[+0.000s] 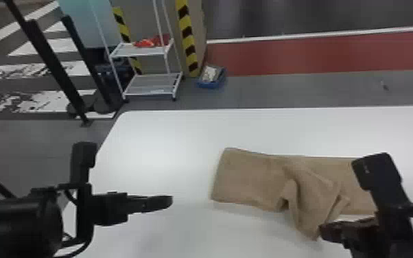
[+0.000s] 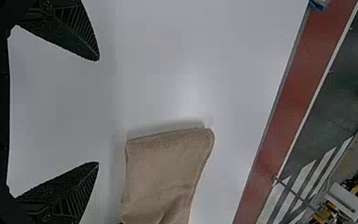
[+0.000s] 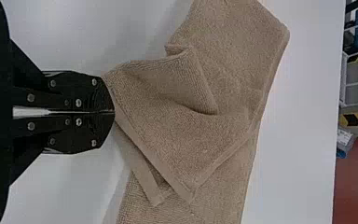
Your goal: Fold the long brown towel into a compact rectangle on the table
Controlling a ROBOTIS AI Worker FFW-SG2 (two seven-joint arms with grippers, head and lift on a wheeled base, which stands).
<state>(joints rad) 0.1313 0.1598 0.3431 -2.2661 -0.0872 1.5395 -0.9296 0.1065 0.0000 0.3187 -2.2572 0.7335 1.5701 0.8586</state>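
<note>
While the brown towel [image 1: 247,178] lies on the table [image 1: 168,137], right gripper [image 3: 113,112] shut and empty at its edge, left gripper [image 2: 98,111] wide above, I'd draw the bunched flap [image 3: 182,107] smooth.

White table with a long brown towel on it.
The table [image 1: 161,137] has a smooth, pale top with a soft sheen, a rounded far-left corner, a straight far edge and a left edge that slants outward toward the near side; the towel [image 1: 247,178] lies lengthwise from about the middle toward the right, its left end flat and squared off, its middle rumpled into a raised fold, with a loose flap angled over the layer beneath toward the near side, hemmed corners showing on it, and a faint shadow along the towel's border on the white surface.
</note>
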